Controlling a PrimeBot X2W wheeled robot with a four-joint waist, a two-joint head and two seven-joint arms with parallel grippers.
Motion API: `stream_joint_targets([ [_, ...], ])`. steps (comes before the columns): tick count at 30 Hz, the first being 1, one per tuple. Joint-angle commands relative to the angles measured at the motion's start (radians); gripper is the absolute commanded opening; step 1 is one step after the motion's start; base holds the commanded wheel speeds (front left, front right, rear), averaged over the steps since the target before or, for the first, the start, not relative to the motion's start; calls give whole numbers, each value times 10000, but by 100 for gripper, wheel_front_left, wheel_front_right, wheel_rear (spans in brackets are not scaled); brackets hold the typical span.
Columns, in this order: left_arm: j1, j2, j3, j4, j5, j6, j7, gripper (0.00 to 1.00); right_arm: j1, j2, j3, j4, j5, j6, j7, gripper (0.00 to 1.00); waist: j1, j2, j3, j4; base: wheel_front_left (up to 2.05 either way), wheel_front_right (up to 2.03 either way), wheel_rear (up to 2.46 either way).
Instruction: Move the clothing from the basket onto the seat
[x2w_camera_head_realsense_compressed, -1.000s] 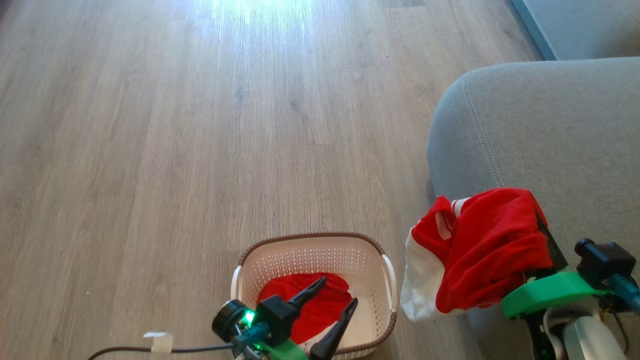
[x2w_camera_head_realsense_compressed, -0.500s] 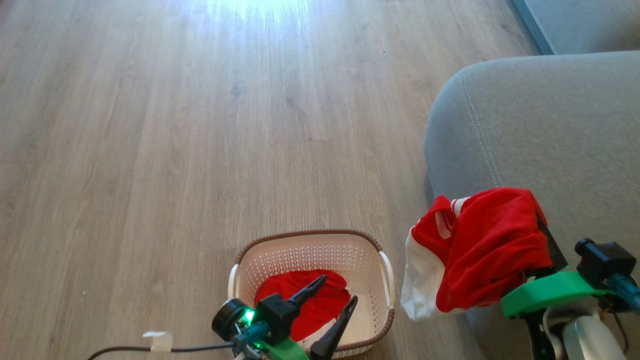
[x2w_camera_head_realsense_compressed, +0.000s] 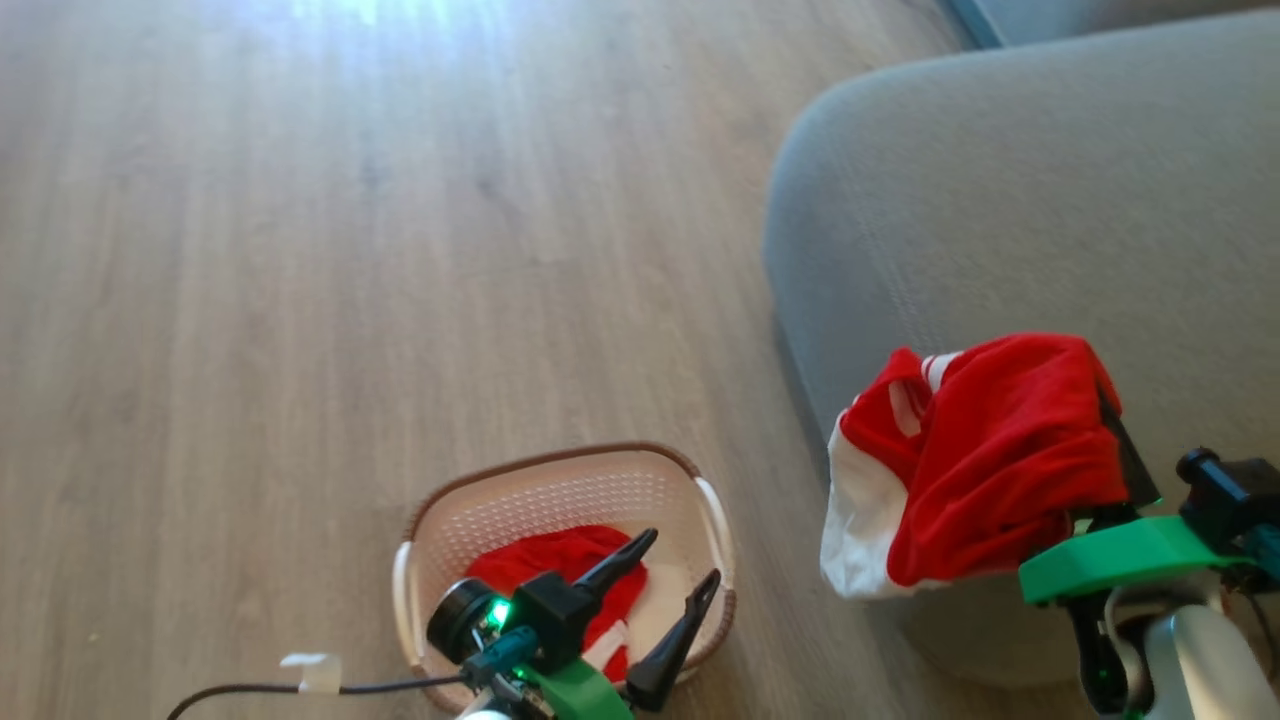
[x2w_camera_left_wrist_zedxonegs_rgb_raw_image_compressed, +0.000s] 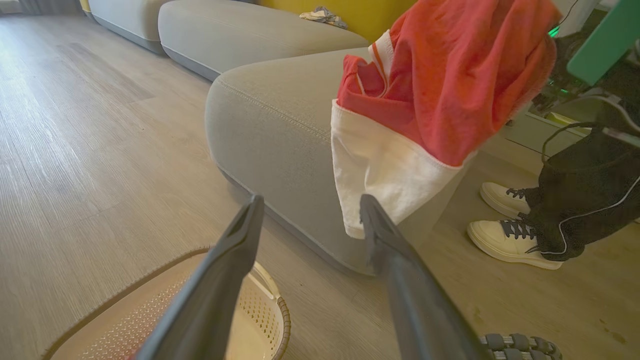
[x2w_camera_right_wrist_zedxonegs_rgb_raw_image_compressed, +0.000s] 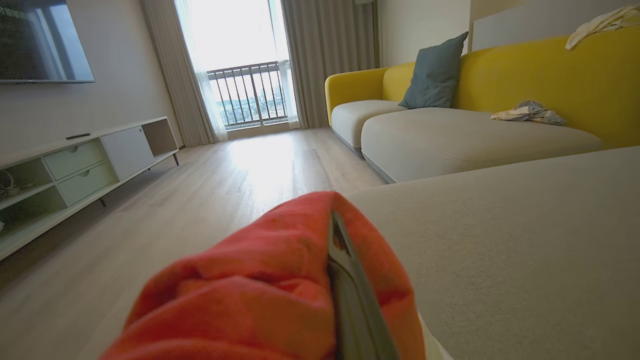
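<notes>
The basket (x2w_camera_head_realsense_compressed: 545, 458), cream with a brown rim, stands on the wood floor left of the seat (x2w_camera_head_realsense_compressed: 1000, 180), a big grey sofa. One red garment (x2w_camera_head_realsense_compressed: 545, 570) lies inside it. My left gripper (x2w_camera_head_realsense_compressed: 682, 560) hangs open just above the basket, holding nothing; in its wrist view its fingers (x2w_camera_left_wrist_zedxonegs_rgb_raw_image_compressed: 235, 260) stand wide apart over the basket rim (x2w_camera_left_wrist_zedxonegs_rgb_raw_image_compressed: 281, 312). My right gripper (x2w_camera_right_wrist_zedxonegs_rgb_raw_image_compressed: 336, 225) is shut on the other piece of clothing (x2w_camera_head_realsense_compressed: 1000, 460), red with a white panel. This hangs bunched in the air at the seat's near edge (x2w_camera_left_wrist_zedxonegs_rgb_raw_image_compressed: 270, 125).
A person's feet in white shoes (x2w_camera_left_wrist_zedxonegs_rgb_raw_image_compressed: 510, 240) stand on the floor beside the sofa. A cable with a taped tag (x2w_camera_head_realsense_compressed: 312, 672) runs to my left gripper at lower left. Farther off are a yellow-backed sofa (x2w_camera_right_wrist_zedxonegs_rgb_raw_image_compressed: 525, 75) and a low TV unit (x2w_camera_right_wrist_zedxonegs_rgb_raw_image_compressed: 75, 165).
The head camera has turned, so the sofa and basket sit further left in the picture. Both grippers keep their state, and the red garment still hangs from the right one.
</notes>
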Motion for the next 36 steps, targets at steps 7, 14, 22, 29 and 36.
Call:
stream_joint_targets([
  [7,-858,-121,199,-422,168,-11,-53,100,-640,-217,24,-625,-86,-2,-95,0,0,0,637,-1489,0,0,0],
  [14,-1114,-101,32,-382,262,-11,-53,100,-650,-100,-230,-640,-17,-2,-95,0,0,0,959,-2501,0,0,0],
  [22,-1133,-83,176,-397,264,-11,-53,100,-687,114,-404,-821,40,-2,-95,0,0,0,1176,-3451,0,0,0],
  [29,-1553,-77,-311,-224,111,-11,-53,100,-348,375,-1074,-1242,52,-2,-95,0,0,0,1401,-3646,0,0,0],
  [36,-1712,-24,-478,-195,0,-11,-53,100,-283,468,-1188,-1365,25,-2,-95,0,0,0,1478,-3687,0,0,0],
])
